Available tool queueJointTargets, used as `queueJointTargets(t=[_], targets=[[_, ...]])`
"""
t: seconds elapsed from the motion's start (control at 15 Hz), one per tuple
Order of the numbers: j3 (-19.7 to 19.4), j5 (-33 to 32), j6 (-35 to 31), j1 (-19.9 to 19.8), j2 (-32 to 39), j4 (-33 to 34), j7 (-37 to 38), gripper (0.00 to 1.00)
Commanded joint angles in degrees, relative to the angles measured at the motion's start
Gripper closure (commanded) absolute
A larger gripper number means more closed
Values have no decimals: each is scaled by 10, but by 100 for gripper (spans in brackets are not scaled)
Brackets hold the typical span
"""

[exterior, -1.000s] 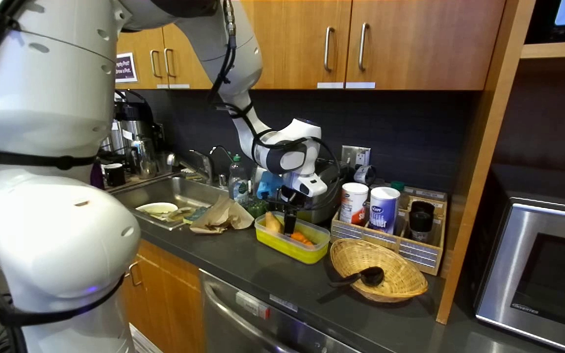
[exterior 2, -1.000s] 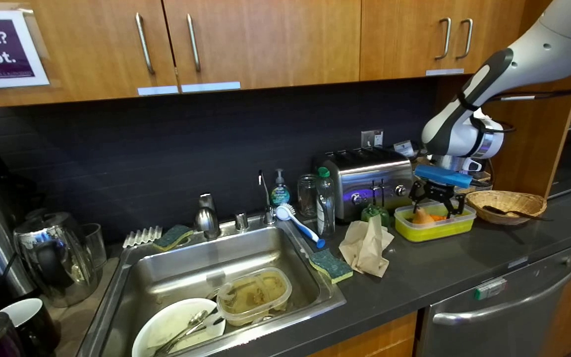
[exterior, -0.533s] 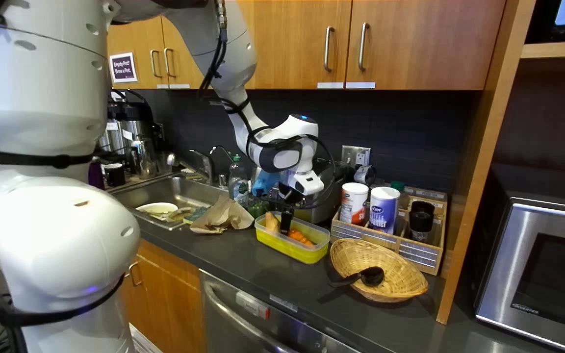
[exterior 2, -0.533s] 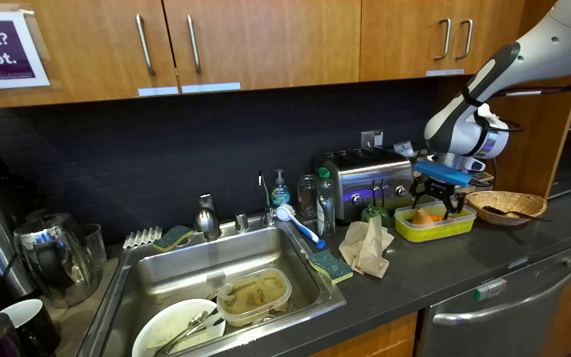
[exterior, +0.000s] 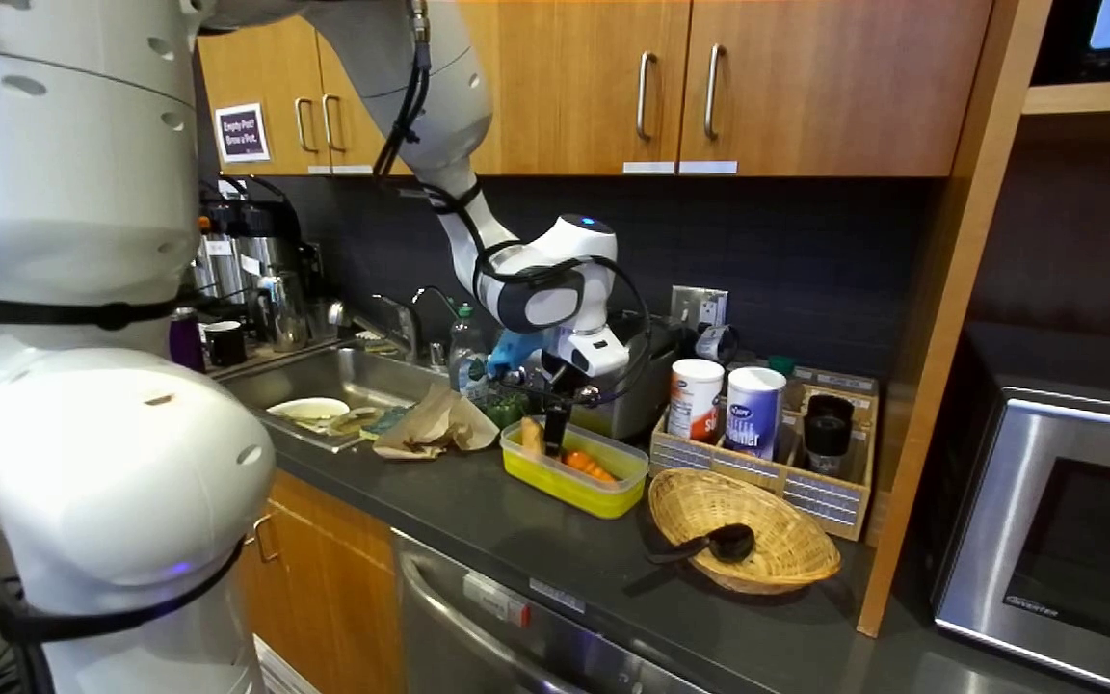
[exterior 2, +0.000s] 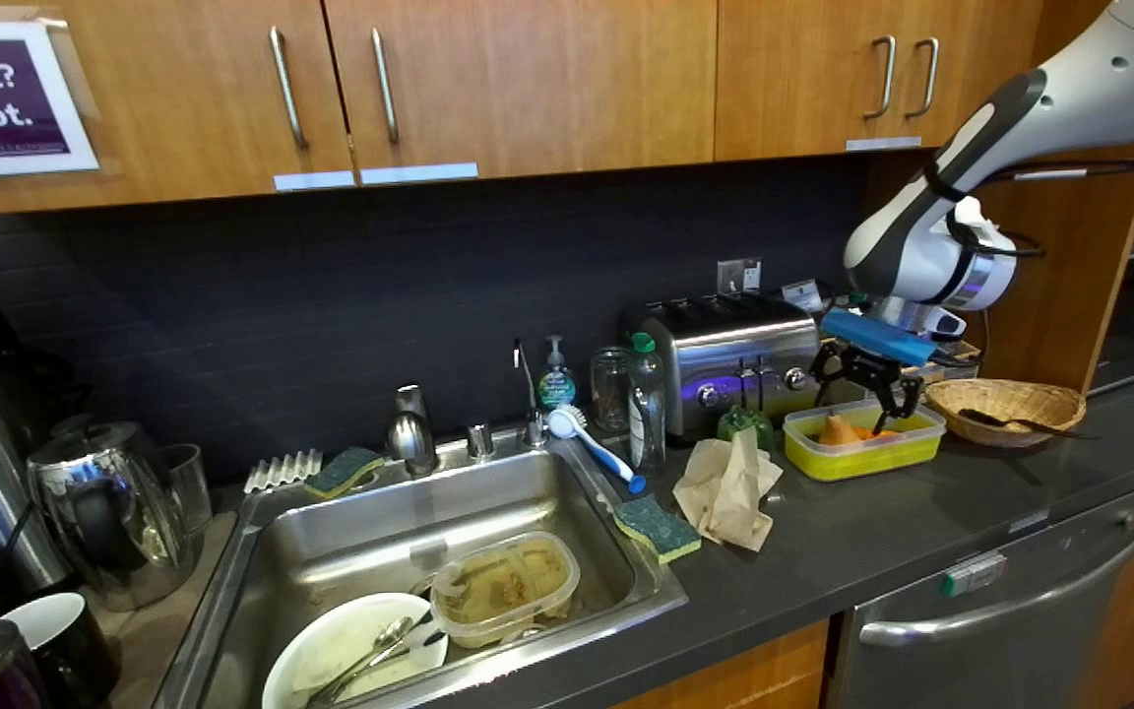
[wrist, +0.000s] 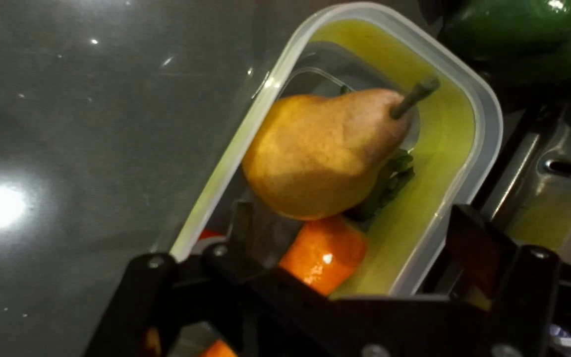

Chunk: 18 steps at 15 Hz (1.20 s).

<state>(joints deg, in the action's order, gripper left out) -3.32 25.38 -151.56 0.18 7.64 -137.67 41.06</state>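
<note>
My gripper [exterior: 553, 445] is open and points down over a yellow-sided clear container [exterior: 574, 490] on the dark counter. The container also shows in an exterior view [exterior 2: 862, 460]. In the wrist view [wrist: 355, 220] one finger is inside the container and the other is by the rim on the toaster side. Nothing is held between the fingers. A yellow-brown pear [wrist: 325, 153] lies at one end of the container, just beyond the fingers. A shiny orange piece [wrist: 327, 255] lies against it, partly hidden by the gripper. Dark green leaves [wrist: 399, 171] show beside the pear.
A steel toaster [exterior 2: 734, 364] and a green pepper [exterior 2: 744, 423] stand close behind the container. A wicker basket [exterior: 757, 501] with a black ladle [exterior: 730, 544] and an organizer box [exterior: 820, 496] with canisters are beside it. Crumpled brown paper [exterior 2: 729, 487] lies toward the sink [exterior 2: 331, 532].
The gripper has shifted toward the pear end of the container and tilted a little. Its fingers stay apart. The container and its contents have not visibly moved.
</note>
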Motion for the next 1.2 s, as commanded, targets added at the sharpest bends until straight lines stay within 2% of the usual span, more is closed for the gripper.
queueJointTargets(t=[0.0, 0.33, 0.67, 0.93, 1.13], targets=[[9, -1, -11, 4, -23, -24, 21, 0], [10, -37, -7, 14, -16, -23, 55, 0], [7, -101, -1, 22, -10, -18, 99, 0], [0, -181, 2, 28, -3, -14, 145, 0], [-9, -279, 19, 35, 4, -8, 183, 0]])
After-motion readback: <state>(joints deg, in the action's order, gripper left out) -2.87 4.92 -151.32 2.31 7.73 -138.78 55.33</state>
